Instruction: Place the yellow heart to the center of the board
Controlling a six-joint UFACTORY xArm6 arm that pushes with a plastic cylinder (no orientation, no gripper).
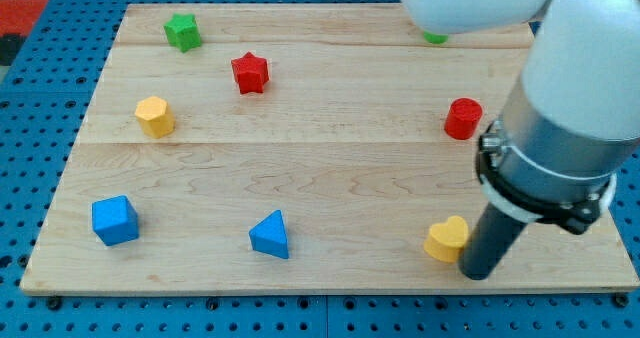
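At the view's lower right, my arm comes down steeply from the top corner, and my tip [478, 275] rests on the board [330, 168], touching the right side of the yellow heart [446, 240]. With no fingers, the rod grasps nothing. The heart lies near the board's bottom edge, well below the red cylinder [463, 118].

Your tip [478, 274] sits at the board's [330, 118] lower right, touching or just beside the yellow heart [446, 240] on its right side. The red cylinder [463, 118] stands above; the blue triangle [270, 235] lies well left of the heart.
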